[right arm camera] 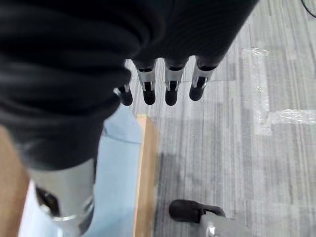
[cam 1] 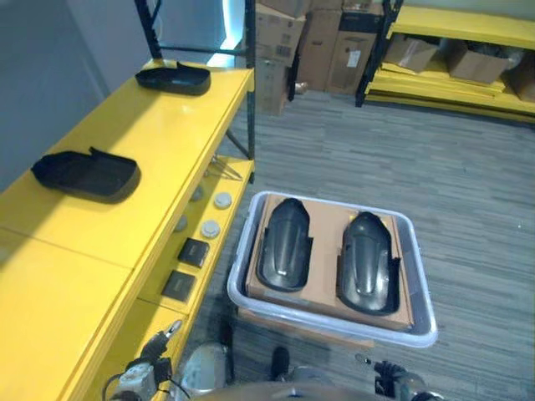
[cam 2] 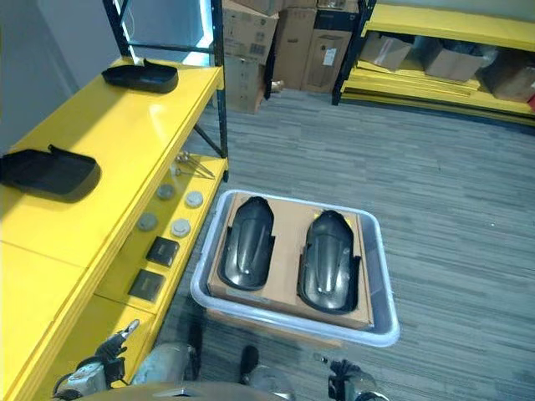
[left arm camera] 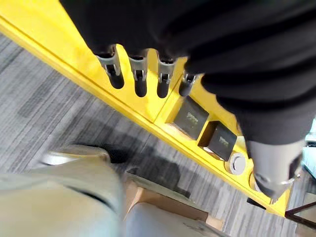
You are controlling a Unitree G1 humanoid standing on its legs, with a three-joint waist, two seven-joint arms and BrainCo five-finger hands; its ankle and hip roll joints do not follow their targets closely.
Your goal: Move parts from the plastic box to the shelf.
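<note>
Hanging open, holding nothing — left hand [left arm camera: 143, 74] fingers, right hand [right arm camera: 168, 84] fingers; 2 parts [cam 1: 285, 244] in plastic box [cam 1: 241, 276].

No text, label or number can be read on anything here, cardboard cartons [cam 1: 328, 42] included.

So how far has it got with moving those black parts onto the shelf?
About halfway, it seems. Two black parts already lie on the yellow shelf: the near part and the far part. Two more, the left part and the right part, wait on cardboard in the plastic box. The left robot hand and right robot hand hang open, holding nothing.
</note>
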